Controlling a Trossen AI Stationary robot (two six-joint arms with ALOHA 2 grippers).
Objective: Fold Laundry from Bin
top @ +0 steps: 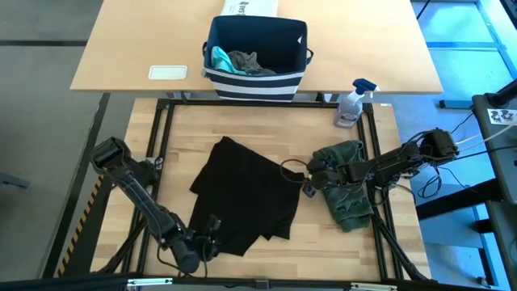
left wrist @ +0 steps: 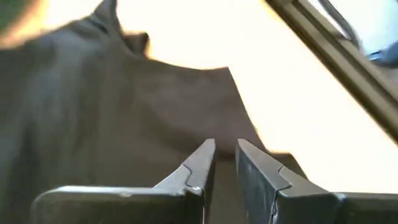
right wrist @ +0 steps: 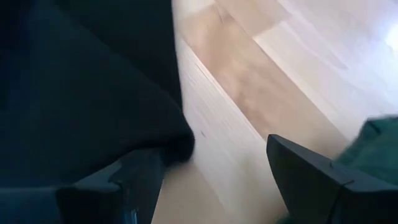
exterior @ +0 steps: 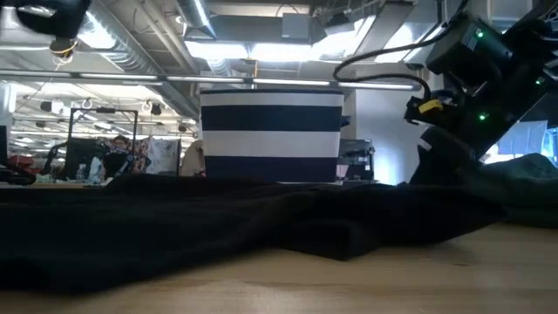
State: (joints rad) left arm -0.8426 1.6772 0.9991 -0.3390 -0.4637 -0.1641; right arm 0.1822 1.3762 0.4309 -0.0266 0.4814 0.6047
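Note:
A large black T-shirt [top: 246,198] lies spread in the middle of the wooden table, also showing as a low dark mound in the low view [exterior: 218,227]. My left gripper [top: 212,234] is at its near left edge, with its fingers nearly together [left wrist: 225,163]. An olive-green piece [top: 349,192] lies crumpled at the right. My right gripper [top: 311,182] stands open [right wrist: 217,177] over bare wood between the two garments. The navy striped bin [top: 257,48] stands on the far table with a teal piece [top: 218,58] and a grey piece [top: 249,61] inside. My left gripper is nearly shut at the black T-shirt's near left edge [left wrist: 217,134], coming slanting down from the table's near left. Whether the fingers hold any of the cloth, one layer or several, I cannot tell. The shirt lies on the table.
A spray bottle [top: 353,101] stands at the far right by the metal frame [top: 373,153]. A white box [top: 246,6] sits behind the bin and a white pad [top: 168,72] lies on the far table. People show in the room beyond [exterior: 118,157].

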